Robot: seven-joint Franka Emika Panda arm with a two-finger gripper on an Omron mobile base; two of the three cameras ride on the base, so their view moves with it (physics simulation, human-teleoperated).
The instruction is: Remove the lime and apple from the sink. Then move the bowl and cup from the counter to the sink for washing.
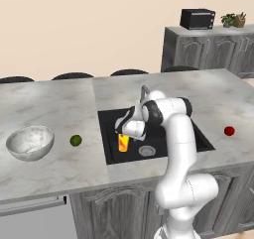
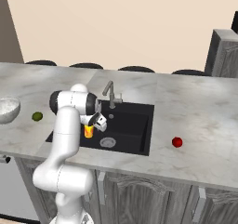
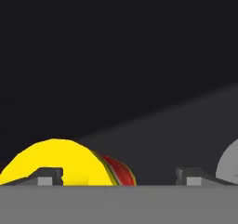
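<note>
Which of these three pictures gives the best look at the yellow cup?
The left base view: the cup stands in the sink, with its side in sight under the gripper. In the right base view the cup looks smaller, partly behind the arm. The hand view catches just the cup as a yellow curve at the bottom.

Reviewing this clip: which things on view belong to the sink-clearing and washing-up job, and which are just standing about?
Job:
small dark-green lime on the counter
glossy red apple on the counter
black rectangular sink
small yellow cup in the sink
wide grey-white marbled bowl on the counter

Standing about:
black microwave
potted plant
grey metal faucet
</note>
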